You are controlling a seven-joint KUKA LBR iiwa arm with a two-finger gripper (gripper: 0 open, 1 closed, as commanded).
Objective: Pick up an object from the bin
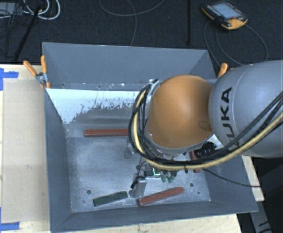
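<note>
Grey metal bin (83, 164): the end effector (139, 186) sits low by the near wall, between a dark green bar (109, 198) and a reddish-brown bar (161, 196); how far open it is cannot be told. Both bars look stiff and light, best pinched across the width at mid-length.

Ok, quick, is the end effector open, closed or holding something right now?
End effector: cannot be told whether open or closed. It is near the front of the bin, beside a dark green bar and a reddish-brown stick.
</note>
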